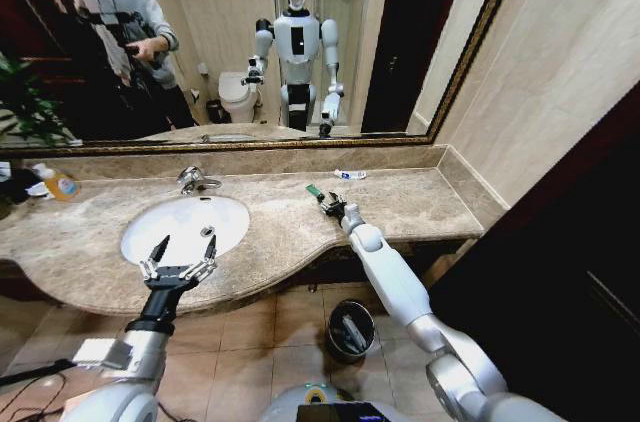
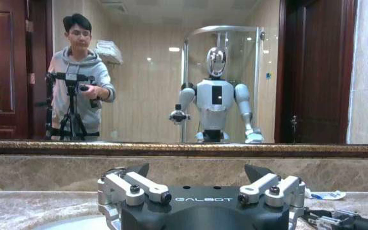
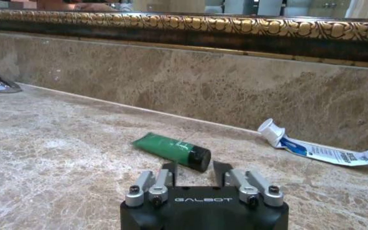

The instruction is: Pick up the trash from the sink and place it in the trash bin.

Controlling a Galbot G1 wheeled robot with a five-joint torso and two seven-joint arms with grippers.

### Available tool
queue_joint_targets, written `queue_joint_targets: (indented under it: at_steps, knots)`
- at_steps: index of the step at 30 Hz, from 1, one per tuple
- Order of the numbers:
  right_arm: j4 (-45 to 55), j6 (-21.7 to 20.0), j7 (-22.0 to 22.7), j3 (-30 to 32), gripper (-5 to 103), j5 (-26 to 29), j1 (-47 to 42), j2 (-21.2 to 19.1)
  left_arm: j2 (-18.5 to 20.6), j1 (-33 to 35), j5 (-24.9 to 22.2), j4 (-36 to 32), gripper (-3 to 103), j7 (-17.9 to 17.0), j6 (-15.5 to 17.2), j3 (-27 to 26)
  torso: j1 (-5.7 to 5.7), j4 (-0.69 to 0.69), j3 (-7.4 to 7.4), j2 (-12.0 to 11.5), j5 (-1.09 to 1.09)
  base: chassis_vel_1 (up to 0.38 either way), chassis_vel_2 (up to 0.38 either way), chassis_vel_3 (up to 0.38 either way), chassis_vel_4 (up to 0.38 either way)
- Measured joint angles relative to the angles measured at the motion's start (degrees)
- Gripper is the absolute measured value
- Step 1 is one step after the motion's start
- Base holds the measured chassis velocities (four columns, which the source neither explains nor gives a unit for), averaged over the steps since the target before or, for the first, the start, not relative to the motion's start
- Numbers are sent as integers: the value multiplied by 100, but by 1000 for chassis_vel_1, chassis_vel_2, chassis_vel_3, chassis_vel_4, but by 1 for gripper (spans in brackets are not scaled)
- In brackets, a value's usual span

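A small green tube (image 3: 168,148) with a black cap lies on the marble counter to the right of the white oval sink (image 1: 185,225). My right gripper (image 3: 194,168) is open, low over the counter, with its fingertips on either side of the tube's cap end (image 1: 314,190). A white-and-blue tube (image 3: 318,149) lies farther back against the wall (image 1: 350,174). My left gripper (image 1: 181,251) hovers open over the front rim of the sink, holding nothing (image 2: 197,171). The black trash bin (image 1: 350,330) stands on the floor under the counter's edge, with items inside.
A chrome faucet (image 1: 195,180) stands behind the basin. An orange-labelled bottle (image 1: 60,184) sits at the counter's far left. A gold-framed mirror (image 1: 260,142) runs along the back wall. A dark door or panel (image 1: 560,272) closes in the right side.
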Motion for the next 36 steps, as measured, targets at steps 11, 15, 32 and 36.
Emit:
queue_joint_targets:
  at_steps: [11, 15, 32, 36]
  knots:
    - [113, 23, 5, -79, 2, 59, -23, 66, 0, 0, 0, 0, 100, 0, 0, 0, 0, 0, 0, 0, 0, 0, 0, 0, 0]
    - [131, 19, 23, -84, 0, 60, -23, 90, 0, 0, 0, 0, 100, 0, 0, 0, 0, 1, 0, 0, 0, 0, 0, 0, 0]
    - [196, -64, 24, -90, 30, 159, 14, 37, 0, 0, 0, 0, 100, 0, 0, 0, 0, 0, 0, 0, 0, 0, 0, 0, 0]
    - [37, -62, -28, -128, 46, 160, 129, 54, 0, 0, 0, 0, 100, 0, 0, 0, 0, 1, 0, 0, 0, 0, 0, 0, 0]
